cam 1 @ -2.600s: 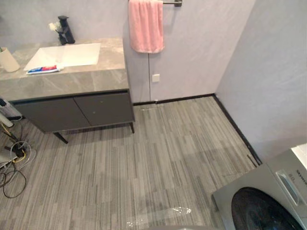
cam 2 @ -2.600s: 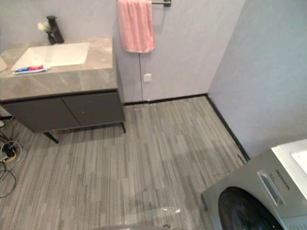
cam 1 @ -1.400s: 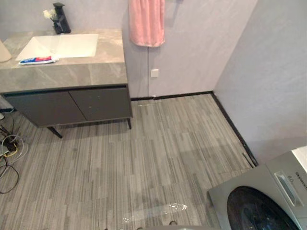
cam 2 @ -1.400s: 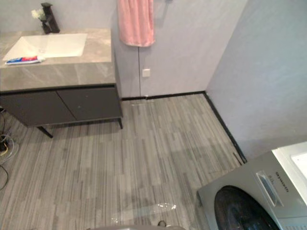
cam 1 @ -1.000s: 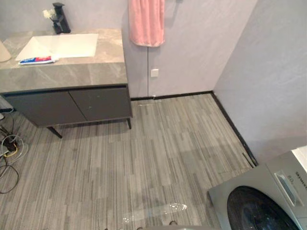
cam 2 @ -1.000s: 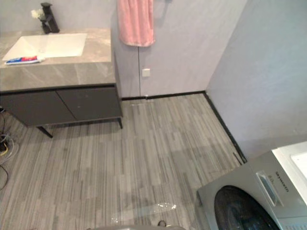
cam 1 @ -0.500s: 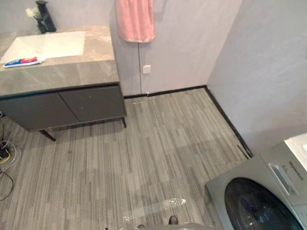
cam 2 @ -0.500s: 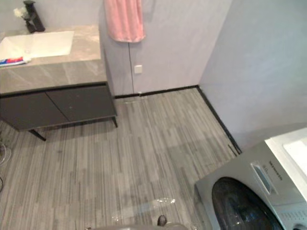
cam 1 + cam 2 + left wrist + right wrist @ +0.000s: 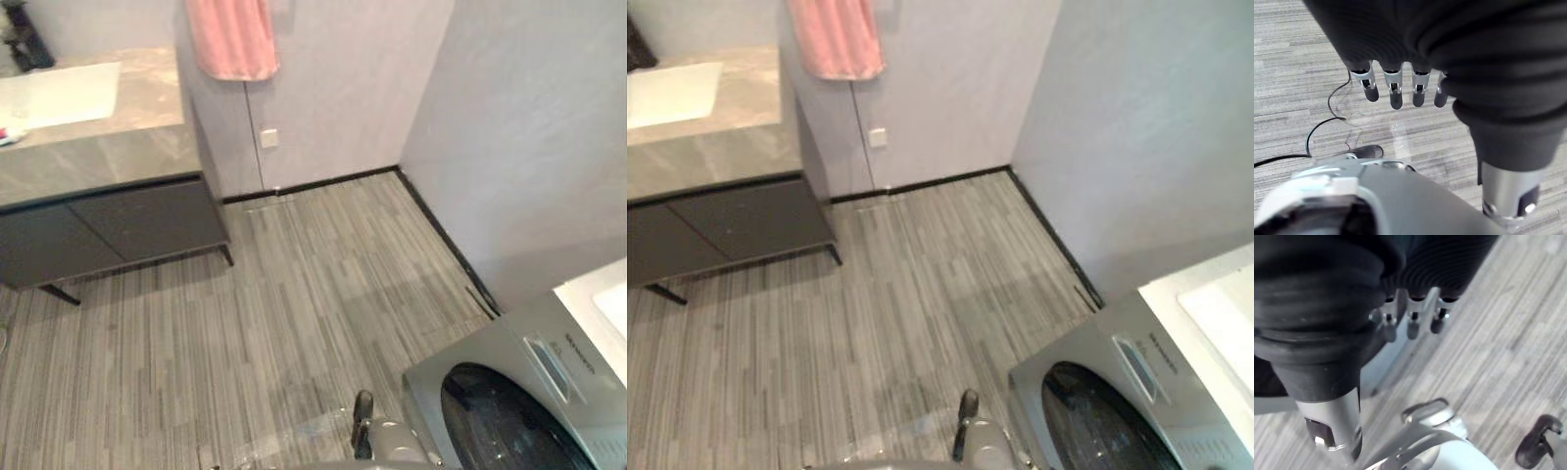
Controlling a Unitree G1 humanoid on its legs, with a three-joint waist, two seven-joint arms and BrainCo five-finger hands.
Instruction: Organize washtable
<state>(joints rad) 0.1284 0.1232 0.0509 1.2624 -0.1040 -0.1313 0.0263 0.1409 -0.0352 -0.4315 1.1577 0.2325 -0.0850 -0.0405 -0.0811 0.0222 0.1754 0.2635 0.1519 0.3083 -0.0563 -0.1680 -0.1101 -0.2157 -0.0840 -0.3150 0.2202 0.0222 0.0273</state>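
Observation:
The washtable [image 9: 108, 147] stands at the far left: a grey stone top over dark cabinet doors [image 9: 127, 225]. Its white sink [image 9: 54, 93] and black faucet [image 9: 22, 39] sit at the picture's left edge, with the tip of a red and blue tube [image 9: 8, 134] beside the sink. My left hand [image 9: 1396, 93] hangs over the wood-look floor with straight fingers and holds nothing. My right hand [image 9: 1413, 323] also hangs above the floor, fingers relaxed and empty. Both hands are well away from the washtable.
A pink towel [image 9: 230, 39] hangs on the wall right of the washtable, above a white socket [image 9: 268, 138]. A grey washing machine [image 9: 509, 401] with a dark round door fills the lower right corner. Striped grey floor [image 9: 294, 284] lies between them.
The camera has swung to the right: the washtable has slid to the left edge and more of the washing machine shows. Nothing on the washtable has moved.

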